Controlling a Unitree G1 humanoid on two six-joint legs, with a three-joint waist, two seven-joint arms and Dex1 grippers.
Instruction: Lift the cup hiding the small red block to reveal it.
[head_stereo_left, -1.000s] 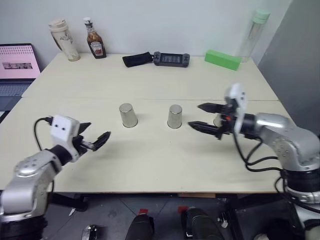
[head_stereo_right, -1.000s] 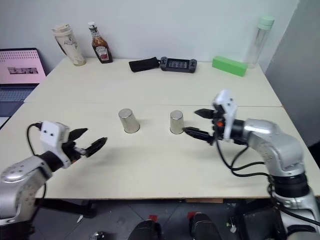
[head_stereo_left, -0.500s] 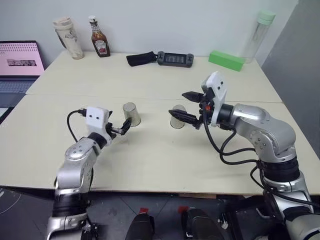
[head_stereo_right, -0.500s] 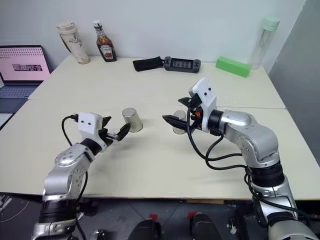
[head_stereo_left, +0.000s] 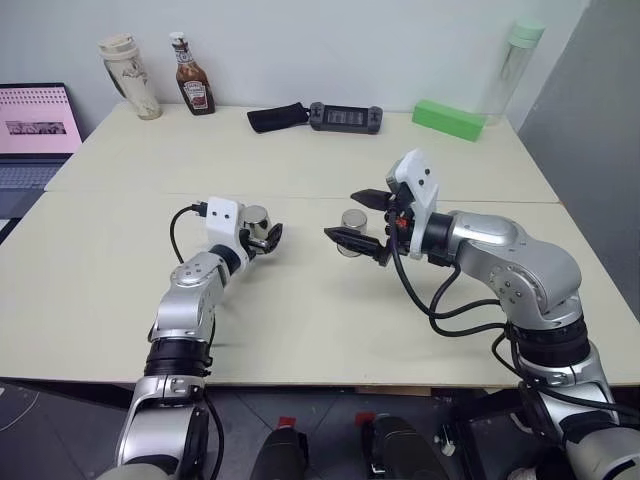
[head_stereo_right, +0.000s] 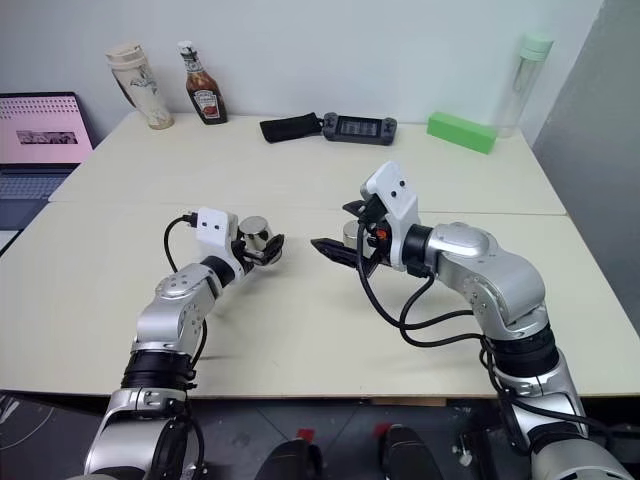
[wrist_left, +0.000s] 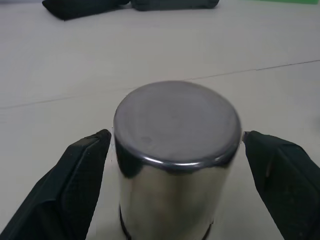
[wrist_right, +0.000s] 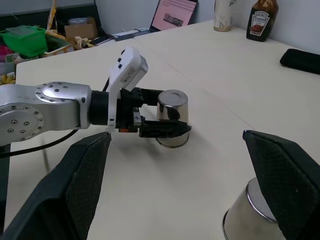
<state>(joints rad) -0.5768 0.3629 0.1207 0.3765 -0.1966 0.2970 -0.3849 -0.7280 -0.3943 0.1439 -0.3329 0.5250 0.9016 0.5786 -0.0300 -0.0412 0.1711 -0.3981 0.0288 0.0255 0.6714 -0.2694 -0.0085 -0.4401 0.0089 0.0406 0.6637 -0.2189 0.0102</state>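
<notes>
since the earlier frame your left pincer (head_stereo_left: 262, 238) has advanced to straddle the left cup (wrist_left: 175, 160), inverted on the worktop (head_stereo_left: 300, 320); fingers spread, not touching. right pincer (head_stereo_left: 358, 219) hovers open beside the middle cup (head_stereo_left: 353, 222).

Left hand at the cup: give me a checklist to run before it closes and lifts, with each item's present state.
1. Left hand open wide enough: ok, a finger stands on each side of the cup with a gap on both.
2. Cup centred between the fingers: ok in the left wrist view.
3. Cup upside down and upright on the table: ok.
4. Right hand out of the lift path: ok, it sits open near the middle cup, apart from the left hand.
5. Red block under this cup: cannot tell, the cup hides whatever is beneath.
</notes>
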